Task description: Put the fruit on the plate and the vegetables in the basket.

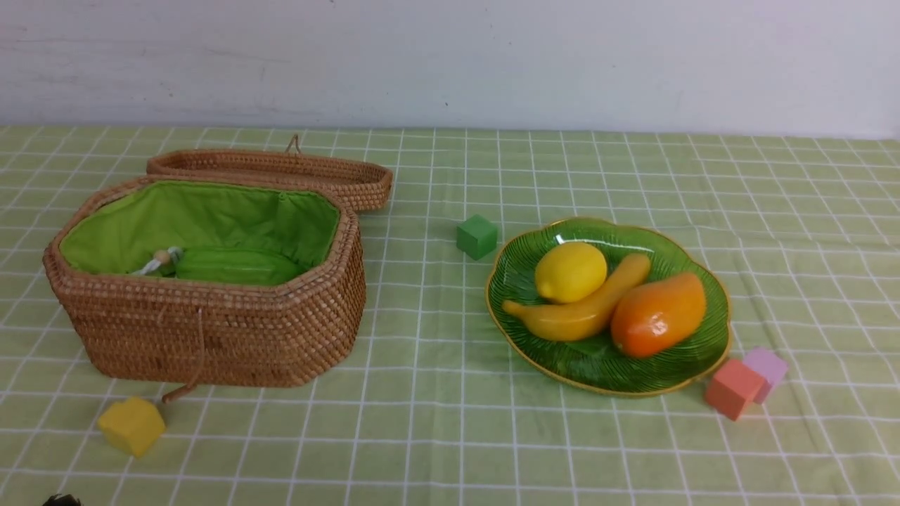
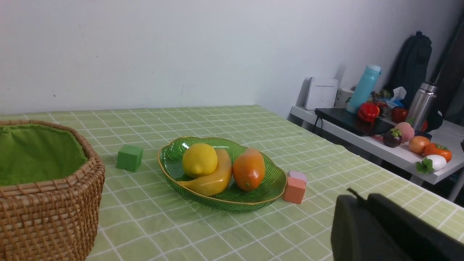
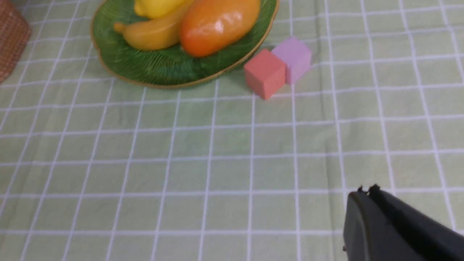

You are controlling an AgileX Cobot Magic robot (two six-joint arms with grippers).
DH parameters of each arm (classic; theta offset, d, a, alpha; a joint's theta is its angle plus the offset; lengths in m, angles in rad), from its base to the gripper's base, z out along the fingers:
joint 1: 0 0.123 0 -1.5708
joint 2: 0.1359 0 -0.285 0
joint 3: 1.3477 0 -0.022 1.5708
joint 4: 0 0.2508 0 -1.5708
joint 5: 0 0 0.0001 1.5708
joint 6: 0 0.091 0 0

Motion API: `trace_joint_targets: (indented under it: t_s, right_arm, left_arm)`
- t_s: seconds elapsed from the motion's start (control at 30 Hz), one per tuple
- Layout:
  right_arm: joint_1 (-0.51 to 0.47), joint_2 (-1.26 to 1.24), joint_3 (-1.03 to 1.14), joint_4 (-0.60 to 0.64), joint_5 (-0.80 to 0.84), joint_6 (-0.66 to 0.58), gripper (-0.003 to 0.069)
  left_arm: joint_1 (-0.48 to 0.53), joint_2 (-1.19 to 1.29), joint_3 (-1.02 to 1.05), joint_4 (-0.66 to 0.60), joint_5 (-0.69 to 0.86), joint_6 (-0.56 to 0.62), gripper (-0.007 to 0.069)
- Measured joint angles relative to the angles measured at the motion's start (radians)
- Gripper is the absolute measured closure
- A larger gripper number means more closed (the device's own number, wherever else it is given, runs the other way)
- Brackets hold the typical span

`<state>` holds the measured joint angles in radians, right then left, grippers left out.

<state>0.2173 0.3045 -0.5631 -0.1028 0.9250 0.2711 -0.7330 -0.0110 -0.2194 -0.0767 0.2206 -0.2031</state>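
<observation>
My sorting looks done, or close to it. The lemon [image 1: 570, 271], the banana [image 1: 581, 310] and the mango [image 1: 658, 315] all lie on the plate [image 1: 598, 365], which sits right of the table's middle. The lemon rests against the banana, the mango touches it on the other side. In the basket [image 1: 211, 337], toward the table's left edge with its lid [image 1: 281, 172] folded back behind, I see only the green gourd [image 1: 235, 267] and a small white and tan thing low against the lining. The carrot and eggplant are not visible, and nowhere on the cloth either, so I judge they lie deeper inside, hidden by the near wall.

My left claw [image 2: 357, 197] is clenched on nothing, pulled back over the near edge. My right claw [image 3: 366, 190] is also clenched and empty, well short of the plate.

The next move, I think, calls for opening my right claw.

Room is generous: bare cloth runs along the whole near edge and between basket and plate. The pink cube [image 1: 733, 388] and purple cube [image 1: 766, 365] crowd the plate's near right rim. The green cube [image 1: 477, 236] sits by its far left rim, the yellow cube [image 1: 131, 425] near the front left corner.
</observation>
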Motion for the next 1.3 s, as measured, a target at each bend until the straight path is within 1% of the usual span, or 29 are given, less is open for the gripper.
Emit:
trace_joint_targets:
  t_s: [0.07,0.1,0.17,0.27,0.33,0.4,1.3]
  right_arm:
    - [-0.086,-0.082,0.123,0.014,-0.147,-0.061,0.0677]
    - [-0.108,-0.106,0.159,0.024,-0.181,-0.071,0.0677]
    - [-0.168,-0.189,0.285,0.067,-0.314,-0.120,0.0677]
    - [-0.206,-0.288,0.473,0.103,-0.502,-0.151,0.0677]
    - [-0.207,-0.309,0.549,0.113,-0.549,-0.150,0.0677]
    - [-0.209,-0.314,0.583,0.112,-0.553,-0.144,0.0677]
    - [-0.210,-0.314,0.583,0.109,-0.548,-0.140,0.0672]
  left_arm:
    - [0.000,0.000,0.000,0.000,0.000,0.000,0.0589]
    - [0.000,0.000,0.000,0.000,0.000,0.000,0.0588]
    - [0.000,0.000,0.000,0.000,0.000,0.000,0.0587]
    - [0.000,0.000,0.000,0.000,0.000,0.000,0.0585]
    - [0.000,0.000,0.000,0.000,0.000,0.000,0.0585]
    - [0.000,0.000,0.000,0.000,0.000,0.000,0.0581]
    - [0.000,0.000,0.000,0.000,0.000,0.000,0.0559]
